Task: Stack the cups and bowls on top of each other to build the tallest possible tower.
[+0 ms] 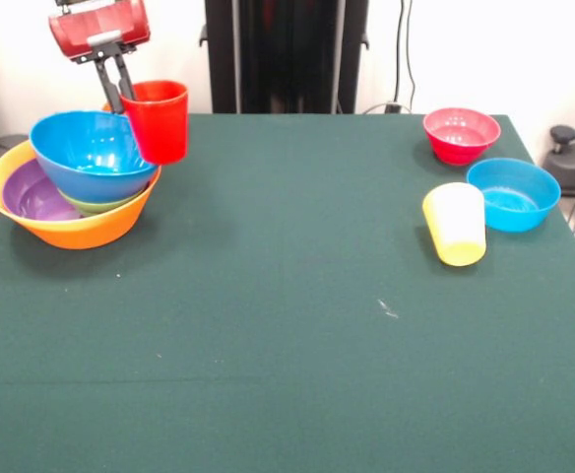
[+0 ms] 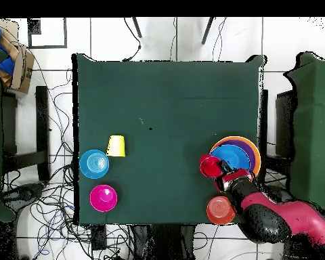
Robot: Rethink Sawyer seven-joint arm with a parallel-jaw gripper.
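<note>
My gripper is shut on the rim of the red cup, which hangs upright and slightly tilted just beside the tower. The tower is a large yellow-orange bowl holding a purple bowl, a green bowl and a tilted blue bowl on top. From above, the red cup sits at the edge of the tower, with the gripper beside it. A yellow cup lies on its side at the right, next to a second blue bowl and a pink-red bowl.
A small orange bowl stands near the table edge by the arm. In the overhead view the yellow cup, blue bowl and pink-red bowl cluster at the left. Green cloth covers the table.
</note>
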